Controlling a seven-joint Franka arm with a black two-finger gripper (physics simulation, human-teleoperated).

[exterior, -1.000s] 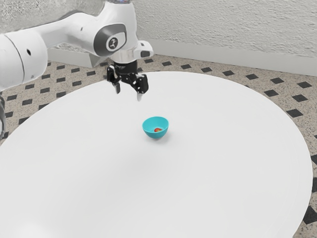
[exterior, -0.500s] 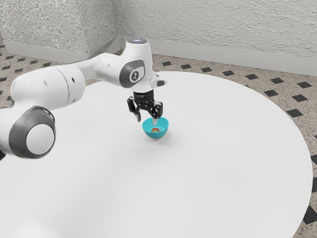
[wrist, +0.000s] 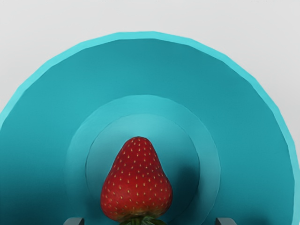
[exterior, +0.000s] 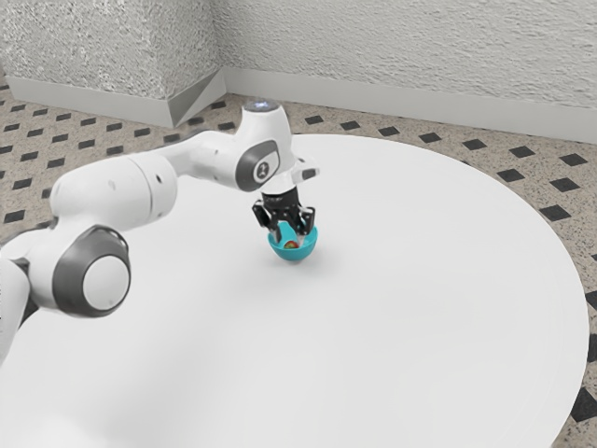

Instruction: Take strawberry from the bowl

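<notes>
Exterior view: the claw (exterior: pixel 289 237) hung low over the turquoise bowl (exterior: pixel 295 256) on the counter (exterior: pixel 420 317), its fingers spread, gripping nothing. Wrist view: the strawberry (wrist: pixel 137 185) lay on its side at the bowl's bottom. It looked light, tender and easily bruised; I'd have pinched its broad middle gently.

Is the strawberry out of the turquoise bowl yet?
No, the strawberry lies at the bottom of the turquoise bowl, with the bowl's wall curving around it.
</notes>
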